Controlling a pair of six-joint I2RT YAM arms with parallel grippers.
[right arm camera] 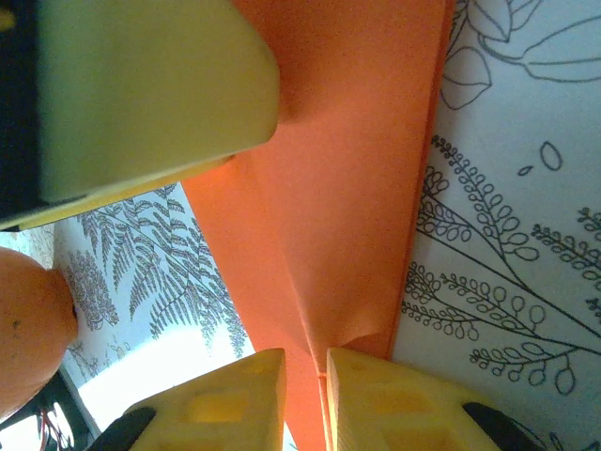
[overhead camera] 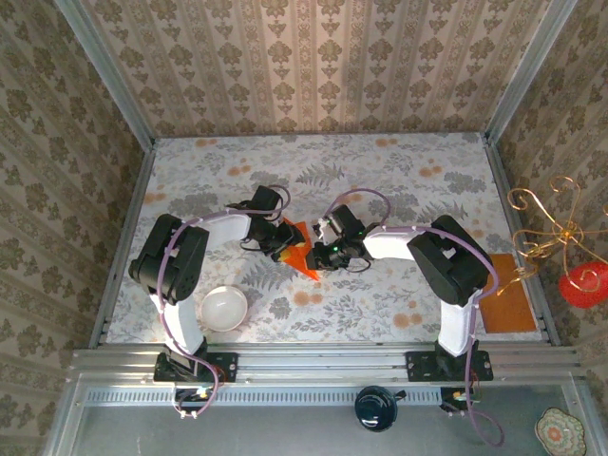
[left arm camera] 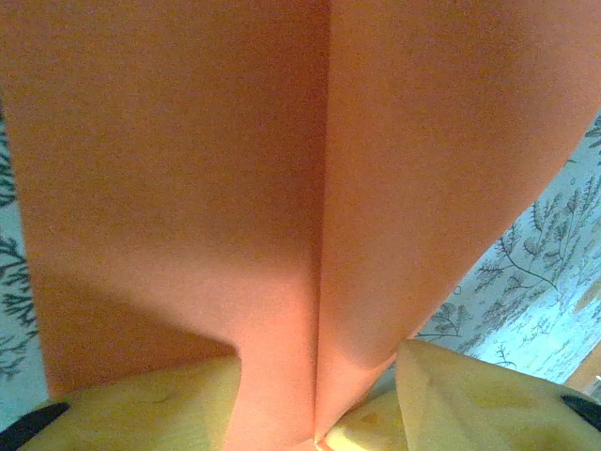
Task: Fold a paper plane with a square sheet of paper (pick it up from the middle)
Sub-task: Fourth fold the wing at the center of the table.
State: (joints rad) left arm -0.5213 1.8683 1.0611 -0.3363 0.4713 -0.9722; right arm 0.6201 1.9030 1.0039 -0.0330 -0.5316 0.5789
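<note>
From above: mid-fold, both claws meet on the orange sheet [overhead camera: 298,253] at the centre of the surface [overhead camera: 399,190]. A white bowl [overhead camera: 224,308] sits near-left, out of the way.

Left wrist: the crease runs down between the left claw [left arm camera: 315,434] jaws. Pinched or not, I cannot tell.

Right wrist: the right claw [right arm camera: 306,404] is part open around the fold. Next, I'd judge, comes flattening a wing without tearing.

the square sheet of paper [left arm camera: 169,169] is thin matt orange, faintly grainy. the right gripper [right arm camera: 305,365] has smooth yellow plastic fingers [right arm camera: 394,404] with a dull sheen. the table cover [right arm camera: 526,235] beside them looks matt and printed.
</note>
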